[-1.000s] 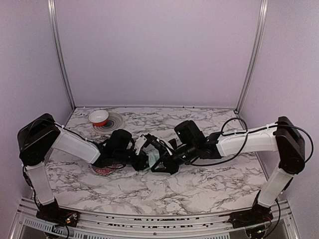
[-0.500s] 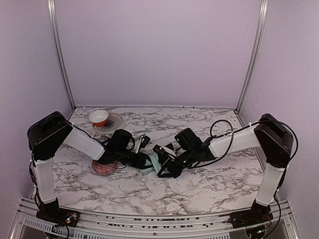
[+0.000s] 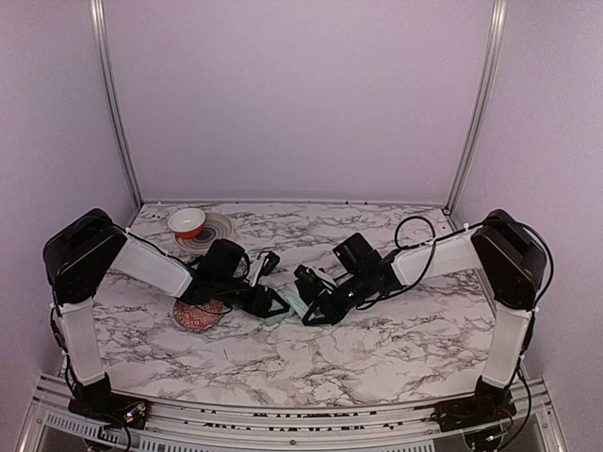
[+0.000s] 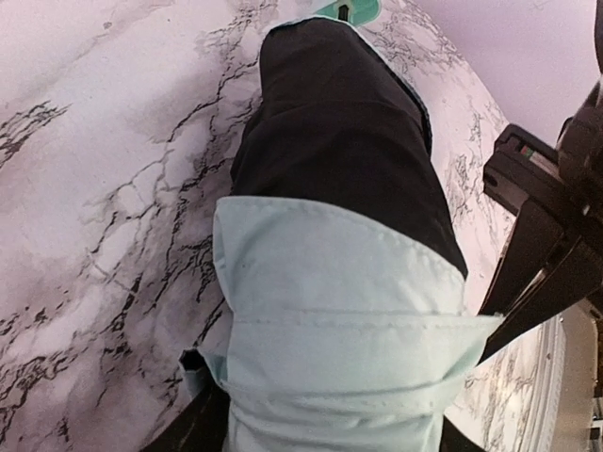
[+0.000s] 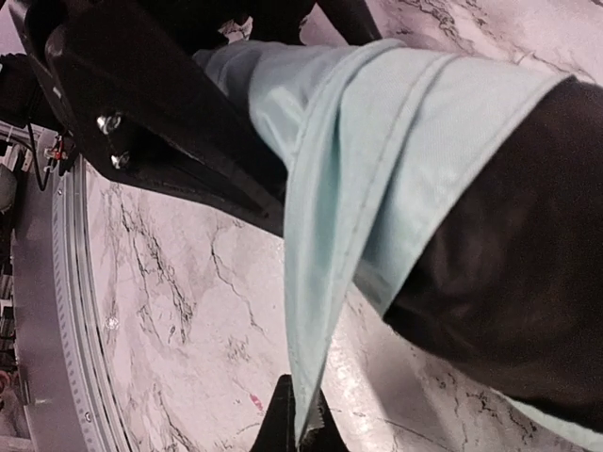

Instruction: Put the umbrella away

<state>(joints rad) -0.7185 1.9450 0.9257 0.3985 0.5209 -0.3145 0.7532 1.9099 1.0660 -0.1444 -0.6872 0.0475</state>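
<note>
Both arms meet low over the middle of the table point(image 3: 405, 353), with the umbrella point(image 3: 294, 301) bundled between them, down near the marble. The left gripper point(image 3: 271, 303) is open around the mint-and-black bundle from the left. The right gripper point(image 3: 311, 309) pinches a mint fold from the right, and the two tools sit close together.

Mint-and-black umbrella point(image 5: 377, 141) above marble table point(image 5: 160, 311)

umbrella point(image 4: 339, 320): pale mint-green outer fabric, black lining, tone-on-tone stitch lines. table point(image 3: 377, 358): white marble, grey-black veining. bowl point(image 3: 187, 222): white outside, orange-red inside. plate point(image 3: 220, 230): pale, grey concentric rings. dish point(image 3: 196, 318): red, light pattern, too small to read. walls point(image 3: 301, 94): plain pale lilac.
</note>
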